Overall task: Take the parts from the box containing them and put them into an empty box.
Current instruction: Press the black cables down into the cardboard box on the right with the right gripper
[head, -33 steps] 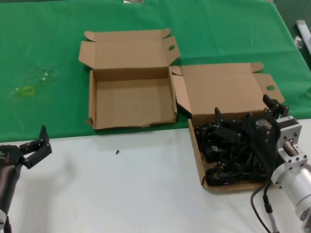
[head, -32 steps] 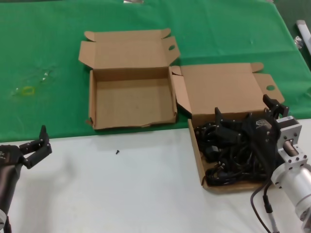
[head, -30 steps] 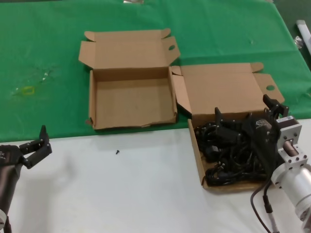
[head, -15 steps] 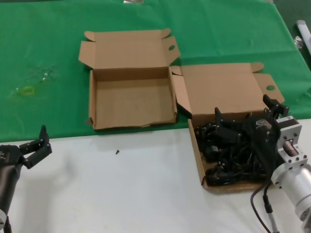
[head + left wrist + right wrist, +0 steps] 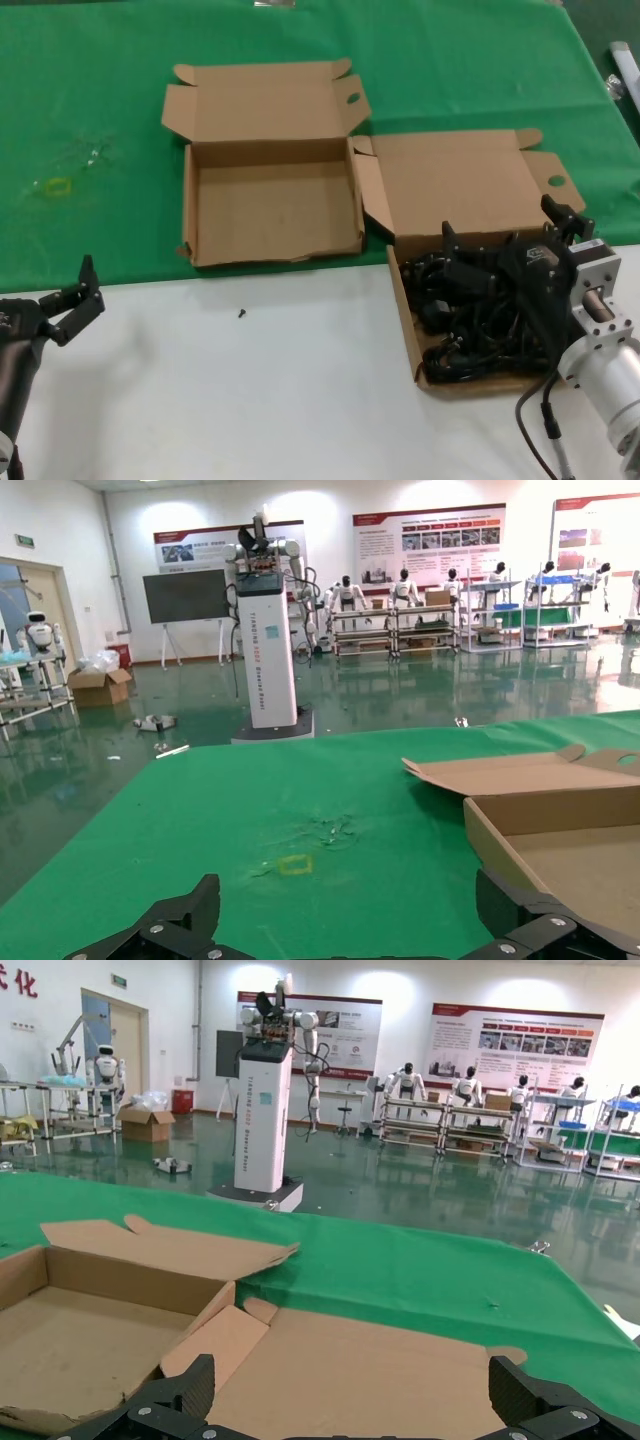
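Note:
The parts, black coiled power cords point(image 5: 478, 322), fill the right cardboard box point(image 5: 407, 318), whose lid point(image 5: 455, 185) stands open with one ear bent inward. My right gripper point(image 5: 498, 222) is open and hovers just above the cords at the back of that box; in the right wrist view its jaws point(image 5: 350, 1405) frame the lid point(image 5: 380, 1370). The empty box point(image 5: 272, 210) lies open to the left, on the green cloth; it also shows in the right wrist view point(image 5: 80, 1330). My left gripper point(image 5: 72, 298) is open and empty at the table's near left.
A green cloth point(image 5: 90, 100) covers the far half of the table and a white surface point(image 5: 250, 400) the near half. A small black speck point(image 5: 241, 313) lies on the white part. A faint yellow mark point(image 5: 295, 864) sits on the cloth. The empty box's corner point(image 5: 560, 830) shows in the left wrist view.

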{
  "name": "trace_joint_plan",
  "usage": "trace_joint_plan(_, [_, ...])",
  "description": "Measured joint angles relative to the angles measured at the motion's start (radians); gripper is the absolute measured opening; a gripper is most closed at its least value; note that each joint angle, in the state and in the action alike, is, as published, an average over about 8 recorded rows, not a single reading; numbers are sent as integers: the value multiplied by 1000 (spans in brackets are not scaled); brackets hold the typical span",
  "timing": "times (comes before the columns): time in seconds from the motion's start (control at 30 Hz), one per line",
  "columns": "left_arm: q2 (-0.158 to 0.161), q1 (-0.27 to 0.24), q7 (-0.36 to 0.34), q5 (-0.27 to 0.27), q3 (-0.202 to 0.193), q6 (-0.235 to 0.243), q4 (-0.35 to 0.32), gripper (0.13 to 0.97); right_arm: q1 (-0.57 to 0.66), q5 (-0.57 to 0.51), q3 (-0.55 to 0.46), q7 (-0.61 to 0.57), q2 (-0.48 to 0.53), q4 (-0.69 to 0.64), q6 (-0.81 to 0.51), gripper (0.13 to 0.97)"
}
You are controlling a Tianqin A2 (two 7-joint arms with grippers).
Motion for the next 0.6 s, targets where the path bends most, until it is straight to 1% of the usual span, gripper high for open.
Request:
trace_joint_plan(0.13, [0, 0, 0, 0, 0, 0, 0, 876, -3, 5, -6, 5, 10, 5, 12, 966])
trace_joint_plan(0.27, [0, 0, 0, 0, 0, 0, 0, 876, -7, 2, -11, 0, 25, 14, 14, 966])
trace_joint_plan(0.43, [0, 0, 0, 0, 0, 0, 0, 783, -18, -21, -7, -40, 47, 33, -27, 966])
trace_joint_plan(0.53, [0, 0, 0, 0, 0, 0, 0, 727, -26, -34, -5, -63, 75, 46, -63, 966])
trace_joint_plan(0.57, [0, 0, 0, 0, 0, 0, 0, 727, -28, -37, -5, -68, 87, 50, -76, 966])
trace_joint_plan(0.6, [0, 0, 0, 0, 0, 0, 0, 700, -29, -39, -6, -71, 101, 54, -89, 966])
